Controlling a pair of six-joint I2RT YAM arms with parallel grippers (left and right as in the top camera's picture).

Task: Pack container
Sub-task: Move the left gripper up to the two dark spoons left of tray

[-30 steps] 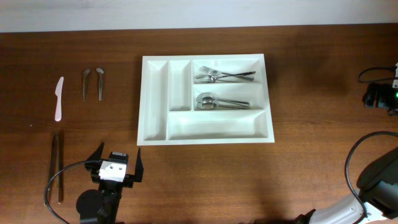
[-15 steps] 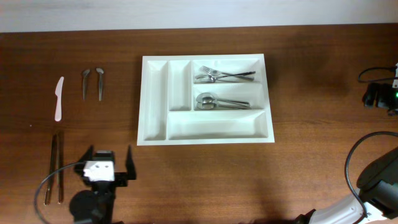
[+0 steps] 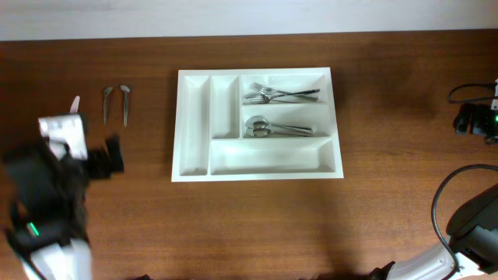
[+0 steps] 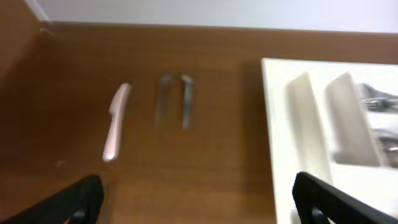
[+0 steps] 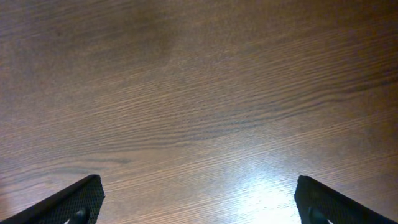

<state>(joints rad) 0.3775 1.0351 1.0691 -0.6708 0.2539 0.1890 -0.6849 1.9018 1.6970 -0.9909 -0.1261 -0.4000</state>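
The white container stands mid-table, with forks in its top long compartment and spoons in the middle one. The bottom long compartment and the two upright ones are empty. Its left part shows in the left wrist view. My left gripper is open and empty above bare table left of the container; in the overhead view it is blurred. Ahead of it lie a white knife and two small spoons. My right gripper is open and empty over bare wood.
The small spoons and the knife tip lie at the far left. My left arm covers the front-left table. A black device with cables sits at the right edge. The right arm is at the front right.
My left arm has swung from the front edge to the left and further back, now covering the two dark chopsticks and most of the knife. The right arm and the container have not moved.
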